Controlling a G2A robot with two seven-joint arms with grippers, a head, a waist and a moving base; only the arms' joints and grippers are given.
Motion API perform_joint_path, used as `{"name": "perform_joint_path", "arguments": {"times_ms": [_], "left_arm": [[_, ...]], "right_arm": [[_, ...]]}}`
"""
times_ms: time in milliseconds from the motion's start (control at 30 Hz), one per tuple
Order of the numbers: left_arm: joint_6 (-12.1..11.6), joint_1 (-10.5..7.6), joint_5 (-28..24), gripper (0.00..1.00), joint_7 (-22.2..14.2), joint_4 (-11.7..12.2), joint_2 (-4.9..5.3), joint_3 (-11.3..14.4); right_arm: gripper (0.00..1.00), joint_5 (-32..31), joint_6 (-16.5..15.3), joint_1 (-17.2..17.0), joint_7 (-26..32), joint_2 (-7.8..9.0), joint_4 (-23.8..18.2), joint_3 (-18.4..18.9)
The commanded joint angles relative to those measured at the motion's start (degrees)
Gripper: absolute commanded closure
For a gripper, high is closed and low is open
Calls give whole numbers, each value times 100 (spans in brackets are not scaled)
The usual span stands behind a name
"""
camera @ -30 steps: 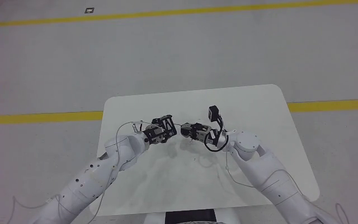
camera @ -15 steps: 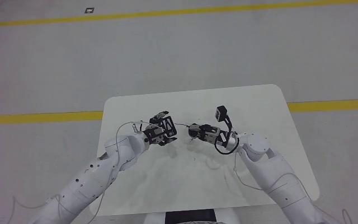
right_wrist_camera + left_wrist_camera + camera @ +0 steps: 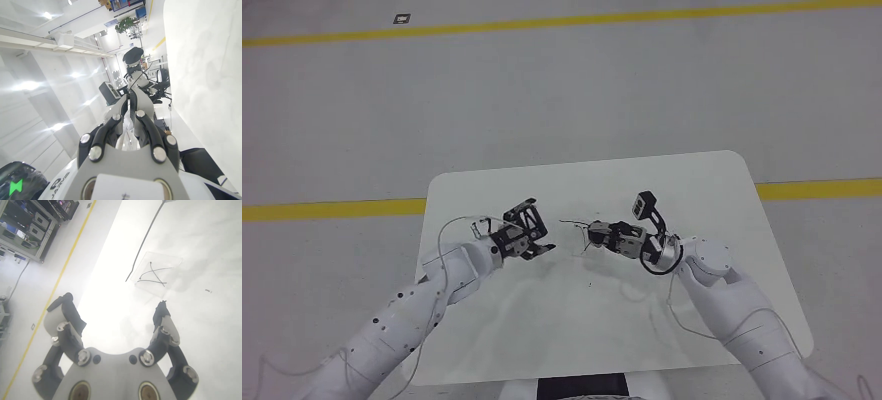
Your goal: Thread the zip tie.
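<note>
A thin black zip tie [image 3: 572, 222] sticks out leftward from my right gripper [image 3: 589, 238], which is shut on one end of it above the middle of the white table [image 3: 692, 190]. The right wrist view has the fingers [image 3: 130, 92] pressed together with the tie [image 3: 139, 76] running out past them. My left gripper [image 3: 540, 226] stands open a short way left of the tie's free end, holding nothing. Its own view has both fingers spread wide [image 3: 113, 303], and the tie [image 3: 143, 241] hangs beyond them, apart from both pads.
A clear shallow tray [image 3: 170, 260] lies on the table past the left gripper, with several spare black zip ties [image 3: 154, 273] in it. A small dark scrap [image 3: 208, 291] lies beside it. The table's far edge, with floor and a yellow line, is behind.
The two grippers have drawn apart. My right gripper has pulled back to the right with the zip tie, and my left gripper has shifted slightly left and now stands open, clear of the tie.
</note>
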Motion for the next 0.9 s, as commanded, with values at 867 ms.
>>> {"name": "perform_joint_path", "arguments": {"times_ms": [867], "left_arm": [[8,-1059,-6135,0,-549,-112,969,1293]], "right_arm": [[100,-1108,-1511,-295,-44,143,-192,286]]}}
